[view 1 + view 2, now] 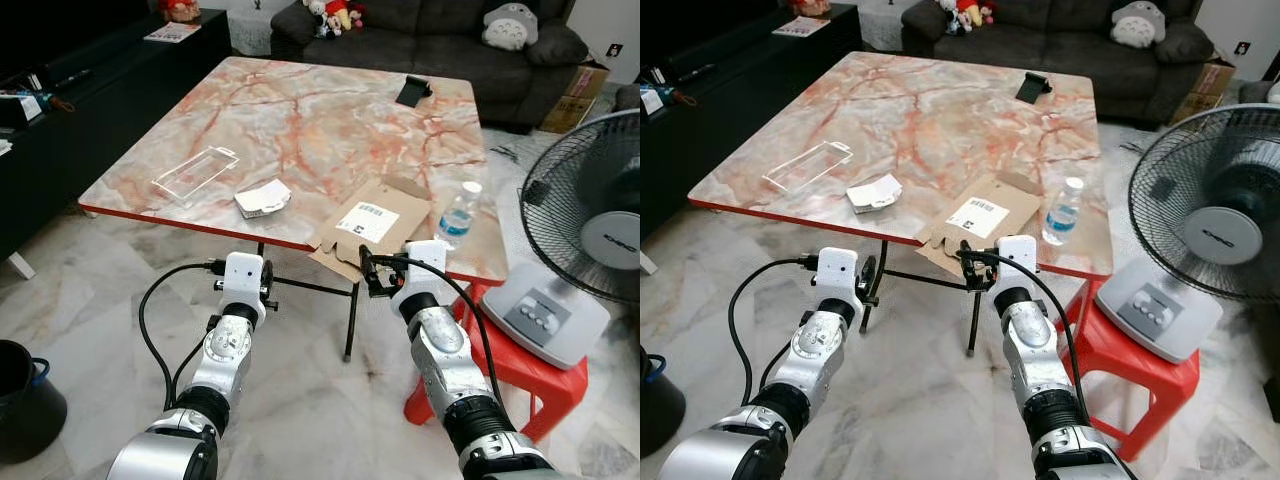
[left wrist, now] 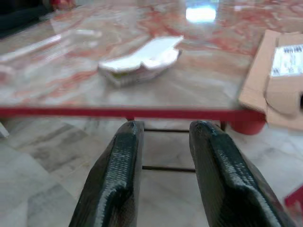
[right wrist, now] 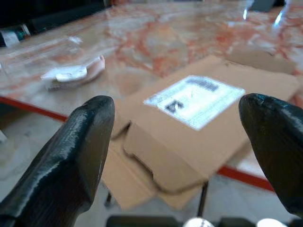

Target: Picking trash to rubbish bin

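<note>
A flattened cardboard box (image 1: 375,222) with a white label lies on the marble table (image 1: 300,110), and its flap hangs over the near edge. My right gripper (image 3: 180,113) is open wide, just short of that flap and above it. A crumpled white carton (image 1: 263,198) and a clear plastic package (image 1: 195,175) lie to the left on the table. My left gripper (image 2: 165,130) is held at about table-top height in front of the table edge, facing the white carton (image 2: 142,61), its fingers a little apart and empty. A black rubbish bin (image 1: 25,395) stands on the floor at far left.
A water bottle (image 1: 459,213) stands by the cardboard near the table's right edge, and a black object (image 1: 412,90) lies at the far side. A fan (image 1: 590,215) sits on a red stool (image 1: 510,350) to the right. A black cabinet (image 1: 90,90) runs along the left, with a sofa (image 1: 430,40) behind.
</note>
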Tool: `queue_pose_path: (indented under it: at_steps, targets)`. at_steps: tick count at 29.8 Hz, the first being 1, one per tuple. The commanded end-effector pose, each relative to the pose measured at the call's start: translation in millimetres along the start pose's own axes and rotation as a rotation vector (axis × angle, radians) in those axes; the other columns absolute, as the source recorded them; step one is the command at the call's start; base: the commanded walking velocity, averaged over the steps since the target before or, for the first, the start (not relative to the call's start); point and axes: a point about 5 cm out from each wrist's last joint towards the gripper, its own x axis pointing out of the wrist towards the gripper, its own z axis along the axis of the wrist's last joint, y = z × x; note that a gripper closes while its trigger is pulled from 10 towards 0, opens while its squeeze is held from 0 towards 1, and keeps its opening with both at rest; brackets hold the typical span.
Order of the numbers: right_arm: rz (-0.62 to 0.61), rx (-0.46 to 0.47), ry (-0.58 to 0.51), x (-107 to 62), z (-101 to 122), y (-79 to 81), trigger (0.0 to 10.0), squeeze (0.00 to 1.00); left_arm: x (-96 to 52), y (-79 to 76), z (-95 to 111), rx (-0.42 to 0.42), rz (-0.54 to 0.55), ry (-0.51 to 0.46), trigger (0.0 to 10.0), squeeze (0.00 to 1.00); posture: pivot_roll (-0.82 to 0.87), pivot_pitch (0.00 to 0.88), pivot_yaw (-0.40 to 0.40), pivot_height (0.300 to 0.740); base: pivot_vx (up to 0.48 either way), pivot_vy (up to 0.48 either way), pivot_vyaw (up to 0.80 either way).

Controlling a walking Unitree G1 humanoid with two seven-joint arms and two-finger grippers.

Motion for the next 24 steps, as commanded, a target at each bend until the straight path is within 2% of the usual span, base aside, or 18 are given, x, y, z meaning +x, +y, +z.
queue_pose_path:
  at_steps: [1,14,24]
  targets:
    - [-0.025,-0.006,-0.018,-0.9,4.1,-9.4,10.0,0.00,3.8,-8.1,7.7,-0.013,-0.015,-0.029,10.0,0.00,-0.17,0.000,-0.030,0.740,0.337,0.000,0.00]
    - [-0.029,0.006,-0.031,-1.4,5.5,-10.4,10.0,0.00,3.3,-9.9,7.4,-0.018,-0.023,-0.030,10.0,0.00,-0.17,0.000,-0.032,0.740,0.333,0.000,0.00]
    - [-0.023,-0.001,-0.043,-6.8,9.7,-13.8,10.0,0.00,1.5,-14.1,6.9,-0.030,-0.044,-0.041,10.0,0.00,-0.19,0.011,-0.039,0.740,0.000,0.000,0.00]
